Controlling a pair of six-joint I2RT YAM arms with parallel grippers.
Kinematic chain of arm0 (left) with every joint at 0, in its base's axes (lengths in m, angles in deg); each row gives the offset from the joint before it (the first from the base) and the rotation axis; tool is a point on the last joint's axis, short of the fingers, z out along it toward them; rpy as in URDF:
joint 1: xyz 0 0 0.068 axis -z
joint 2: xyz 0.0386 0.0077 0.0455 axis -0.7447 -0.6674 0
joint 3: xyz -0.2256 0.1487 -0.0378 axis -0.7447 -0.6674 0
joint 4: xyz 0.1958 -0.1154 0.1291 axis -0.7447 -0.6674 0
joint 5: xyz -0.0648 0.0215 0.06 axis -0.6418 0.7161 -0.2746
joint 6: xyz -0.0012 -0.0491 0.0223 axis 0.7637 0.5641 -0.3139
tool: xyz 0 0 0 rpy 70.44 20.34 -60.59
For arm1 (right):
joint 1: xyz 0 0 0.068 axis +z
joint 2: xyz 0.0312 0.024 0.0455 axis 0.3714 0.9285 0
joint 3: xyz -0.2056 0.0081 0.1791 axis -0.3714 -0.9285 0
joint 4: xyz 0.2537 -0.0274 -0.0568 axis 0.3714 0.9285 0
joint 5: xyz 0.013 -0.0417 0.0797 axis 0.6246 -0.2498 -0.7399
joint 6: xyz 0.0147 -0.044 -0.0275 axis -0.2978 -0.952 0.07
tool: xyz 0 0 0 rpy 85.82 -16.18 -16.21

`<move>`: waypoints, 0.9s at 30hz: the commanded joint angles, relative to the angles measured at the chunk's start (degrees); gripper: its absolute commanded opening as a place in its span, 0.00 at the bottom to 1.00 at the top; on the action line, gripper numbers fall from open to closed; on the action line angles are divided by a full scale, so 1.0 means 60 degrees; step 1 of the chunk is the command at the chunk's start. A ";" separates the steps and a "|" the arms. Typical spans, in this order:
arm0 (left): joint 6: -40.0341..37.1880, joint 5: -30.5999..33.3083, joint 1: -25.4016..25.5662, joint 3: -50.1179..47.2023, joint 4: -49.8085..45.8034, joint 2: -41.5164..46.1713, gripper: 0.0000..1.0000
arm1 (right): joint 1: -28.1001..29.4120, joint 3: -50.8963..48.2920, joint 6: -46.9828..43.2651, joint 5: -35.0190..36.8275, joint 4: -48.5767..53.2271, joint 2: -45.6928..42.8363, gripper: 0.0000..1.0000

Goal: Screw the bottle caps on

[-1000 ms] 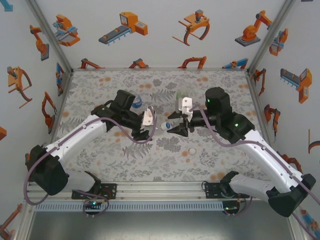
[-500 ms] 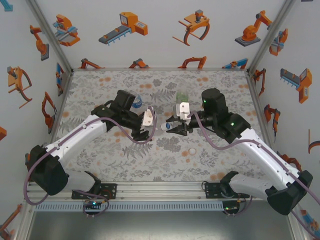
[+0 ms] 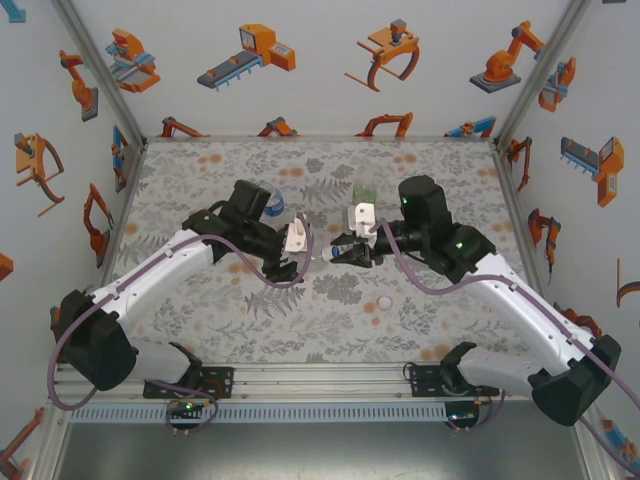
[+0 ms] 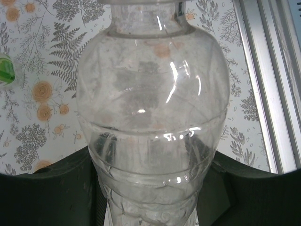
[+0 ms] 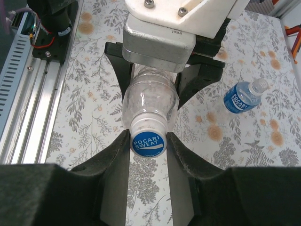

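Note:
The plain clear bottle [image 4: 153, 94] is held level above the table, my left gripper [image 3: 303, 257] shut round its body. Its neck points at my right gripper [image 5: 148, 147], which is shut on the white bottle cap [image 5: 148, 140] with a blue printed top, both fingers [image 5: 115, 160] pressing its sides. From above the two grippers meet at mid-table, the right gripper [image 3: 341, 251] at the bottle's mouth. Another bottle with a blue label [image 5: 242, 96] stands on the table behind the left arm. The green-tinted bottle [image 3: 363, 190] stands further back. One loose white cap [image 3: 385, 302] lies nearer the front.
The flower-patterned table [image 3: 200, 320] is walled at the back and both sides. An aluminium rail [image 5: 28, 103] runs along the near edge by the arm bases. The left gripper's white housing [image 5: 162, 28] sits just behind the clear bottle.
My right gripper's jaws have closed on the cap. The left arm and the bottle have stayed put.

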 commanded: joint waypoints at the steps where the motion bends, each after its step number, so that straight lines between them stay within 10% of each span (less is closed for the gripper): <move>1: -0.0170 -0.0496 0.0050 0.0136 0.0044 0.0141 0.00 | 0.0036 -0.0009 0.0404 0.0107 -0.0039 0.0161 0.28; 6: -0.0171 -0.0466 0.0050 0.0135 0.0042 0.0147 0.00 | 0.0033 -0.0066 0.3614 0.0900 -0.0726 0.0370 0.00; 16: -0.0111 -0.0378 0.0045 0.0177 0.0045 0.0034 0.00 | 0.0101 -0.1571 1.4758 0.4744 -0.2326 -0.0037 0.00; 27: 0.0325 0.0378 0.0050 0.0370 0.0051 -0.0177 0.00 | 0.0092 0.0022 1.6758 0.5047 0.0057 0.0425 0.00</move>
